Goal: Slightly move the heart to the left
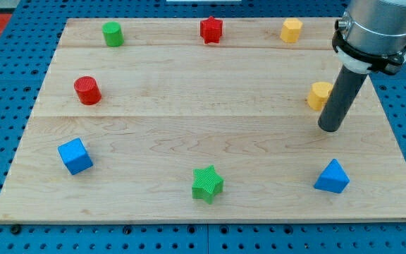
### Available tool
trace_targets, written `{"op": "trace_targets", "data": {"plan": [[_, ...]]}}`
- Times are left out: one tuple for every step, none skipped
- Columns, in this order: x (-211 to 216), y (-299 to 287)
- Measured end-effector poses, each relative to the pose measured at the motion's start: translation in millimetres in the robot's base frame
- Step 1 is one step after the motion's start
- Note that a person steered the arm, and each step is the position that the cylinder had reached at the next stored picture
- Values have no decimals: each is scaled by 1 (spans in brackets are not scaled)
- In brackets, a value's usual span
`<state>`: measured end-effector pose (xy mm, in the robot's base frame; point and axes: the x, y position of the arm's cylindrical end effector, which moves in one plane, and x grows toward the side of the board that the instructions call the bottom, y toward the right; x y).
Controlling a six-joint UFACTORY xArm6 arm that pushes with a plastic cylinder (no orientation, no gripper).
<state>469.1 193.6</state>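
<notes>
In the camera view, the pale wooden counter lies on a blue pegboard. The arm carries no claw, only a dark rod; my tip rests at the view's right, just beside and slightly below the yellow heart block, whose right side the rod partly hides.

Along the view's top sit a green cylinder block, a red star-like block and a yellow pentagon-like block. A red cylinder block stands at the left, with a blue cube block below it. Near the bottom edge sit a green star block and a blue triangular block, the latter below my tip.
</notes>
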Motion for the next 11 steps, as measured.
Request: {"op": "trace_targets", "data": {"plan": [[0,0],[0,16],[-28,43],[-40,27],[-41,-15],[-46,-23],[-43,3],[-43,4],[-57,9],[-89,25],[-89,17]]}}
